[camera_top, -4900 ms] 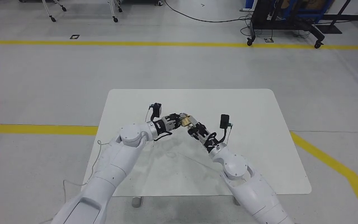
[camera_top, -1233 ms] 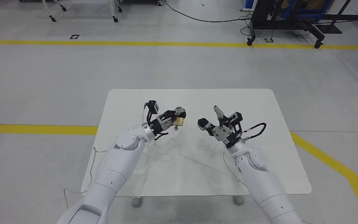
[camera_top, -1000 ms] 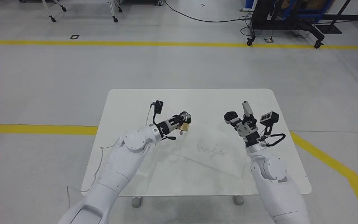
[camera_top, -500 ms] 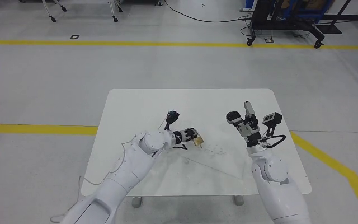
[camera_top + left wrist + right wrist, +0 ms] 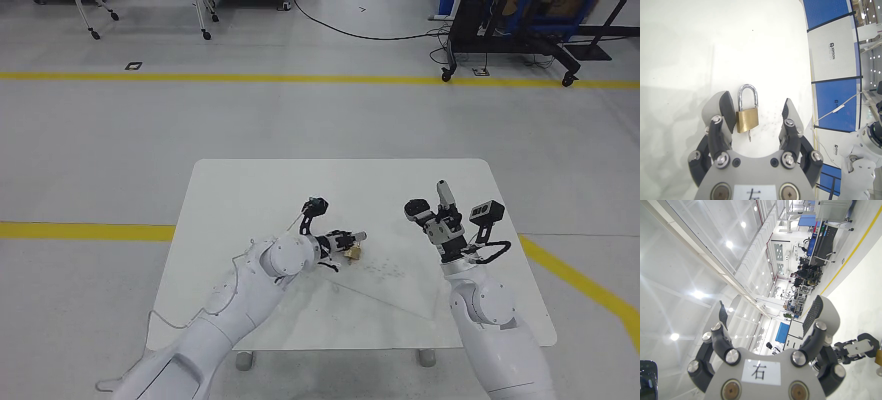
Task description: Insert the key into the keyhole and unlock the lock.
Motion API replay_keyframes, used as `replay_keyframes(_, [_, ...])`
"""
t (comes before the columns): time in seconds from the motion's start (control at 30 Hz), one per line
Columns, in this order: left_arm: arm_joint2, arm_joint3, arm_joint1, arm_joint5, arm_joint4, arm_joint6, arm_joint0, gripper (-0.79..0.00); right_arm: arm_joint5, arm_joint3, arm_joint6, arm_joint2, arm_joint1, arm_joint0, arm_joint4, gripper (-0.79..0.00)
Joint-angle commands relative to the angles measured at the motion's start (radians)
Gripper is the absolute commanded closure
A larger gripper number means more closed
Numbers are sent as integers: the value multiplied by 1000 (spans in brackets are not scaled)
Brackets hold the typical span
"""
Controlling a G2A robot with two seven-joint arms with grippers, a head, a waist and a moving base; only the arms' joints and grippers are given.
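Padlock (image 5: pixel 747 121) lies on the worktop (image 5: pixel 696 47) between the spread fingers (image 5: pixel 727 106) of the empty left claw (image 5: pixel 757 98), shackle (image 5: pixel 747 86) pointing away, key (image 5: pixel 749 137) nearest.

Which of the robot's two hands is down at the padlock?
The left hand, open and low over the table with the padlock lying between its fingers. The right hand is raised off to the side, open and empty, pointing upward.

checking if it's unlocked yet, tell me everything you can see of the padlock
The padlock lies flat on the table: brass-looking body, silver shackle whose free end seems lifted out of the body. The key sticks out of its bottom. It sits between the open left pincer's fingers, one pad against its side, the other apart.
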Motion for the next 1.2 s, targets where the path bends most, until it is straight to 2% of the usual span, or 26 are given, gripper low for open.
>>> replay_keyframes(0.0, [-8, -14, 4, -25, 22, 26, 8, -785, 0, 0, 0, 0, 0, 0, 0, -785])
replay_keyframes(0.13, [-35, -69, 21, -103, 110, 138, 36, -785, 0, 0, 0, 0, 0, 0, 0, -785])
replay_keyframes(0.3, [-108, -216, 65, -254, 322, 403, 133, -785, 2, -6, -12, 4, -1, -1, 11, -785])
replay_keyframes(0.5, [-260, -400, 124, -280, 554, 576, 266, -785, -87, -80, -52, 80, 2, -21, 39, -785])
replay_keyframes(0.63, [-368, -453, 145, -274, 517, 583, 320, -785, -99, -90, -52, 88, 2, -25, 46, -785])
replay_keyframes(1.03, [-367, -453, 145, -274, 517, 583, 320, -785, -99, -90, -52, 88, 2, -25, 46, -784])
replay_keyframes(1.17, [-378, -463, 149, -266, 529, 582, 332, -785, -88, -93, -58, 89, 5, -29, 4, -784])
